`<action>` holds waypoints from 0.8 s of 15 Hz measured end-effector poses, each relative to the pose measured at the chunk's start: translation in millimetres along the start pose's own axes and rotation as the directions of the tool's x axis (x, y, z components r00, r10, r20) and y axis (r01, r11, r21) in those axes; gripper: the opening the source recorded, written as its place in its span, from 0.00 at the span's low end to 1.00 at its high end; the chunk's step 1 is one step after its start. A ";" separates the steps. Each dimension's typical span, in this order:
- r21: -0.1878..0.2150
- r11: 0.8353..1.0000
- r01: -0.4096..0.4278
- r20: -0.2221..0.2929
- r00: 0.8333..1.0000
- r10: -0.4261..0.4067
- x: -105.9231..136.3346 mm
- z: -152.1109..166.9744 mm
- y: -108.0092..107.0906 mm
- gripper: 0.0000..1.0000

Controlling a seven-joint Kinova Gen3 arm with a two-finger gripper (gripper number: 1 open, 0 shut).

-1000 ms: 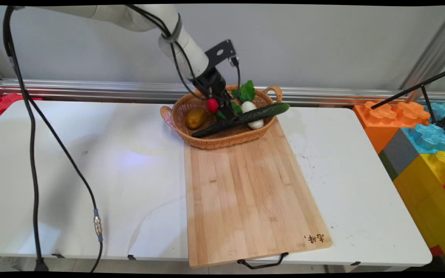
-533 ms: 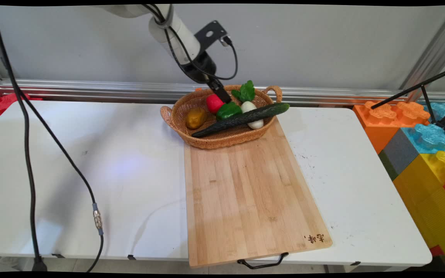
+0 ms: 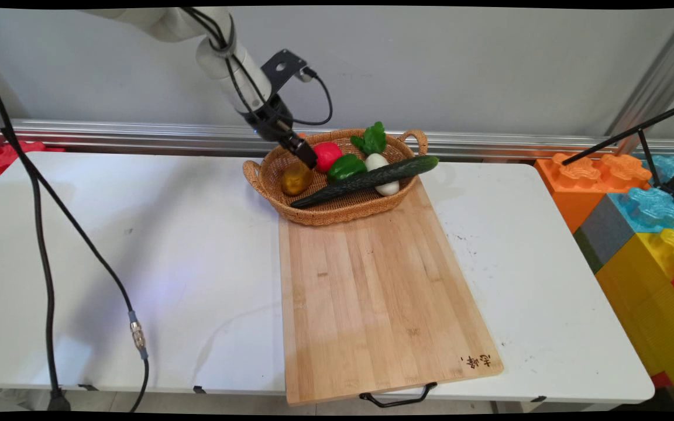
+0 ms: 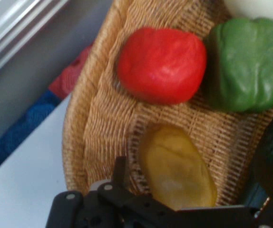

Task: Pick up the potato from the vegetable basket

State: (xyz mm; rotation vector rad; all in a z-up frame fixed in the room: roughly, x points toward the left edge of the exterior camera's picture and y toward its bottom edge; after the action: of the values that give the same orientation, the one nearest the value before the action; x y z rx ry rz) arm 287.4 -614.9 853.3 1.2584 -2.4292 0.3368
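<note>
My gripper point(image 3: 306, 156) hangs open over the left part of a woven basket point(image 3: 255, 174), just above a brown potato point(image 3: 296, 179). In the hand view the potato point(image 4: 177, 166) lies between my two fingers point(image 4: 120, 170), which do not touch it. Beyond it sit a red vegetable point(image 4: 161, 64) and a green pepper point(image 4: 248, 64). In the main view the red vegetable point(image 3: 327, 154) and the green pepper point(image 3: 346, 166) lie to the right of my gripper. A long cucumber point(image 3: 372, 178) lies slantwise across the basket, over a white vegetable point(image 3: 379, 162). Green leaves point(image 3: 372, 139) stand at the back.
The basket rests on the far end of a wooden cutting board point(image 3: 372, 292) with a black handle at the near edge. Large coloured toy blocks point(image 3: 635, 222) and a black tripod leg point(image 3: 629, 131) stand at the right. Black cables point(image 3: 44, 234) hang at the left.
My gripper has left the basket's middle by the cucumber and moved left to above the potato. The vegetables lie where they were.
</note>
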 end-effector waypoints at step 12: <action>-0.049 0.997 0.060 0.024 0.998 -0.059 -20.4 42.6 -5.7 0.00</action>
State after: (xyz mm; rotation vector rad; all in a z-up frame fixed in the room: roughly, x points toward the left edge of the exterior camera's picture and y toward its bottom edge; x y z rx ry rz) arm 293.2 -619.4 806.3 1.3163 -2.3981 0.2448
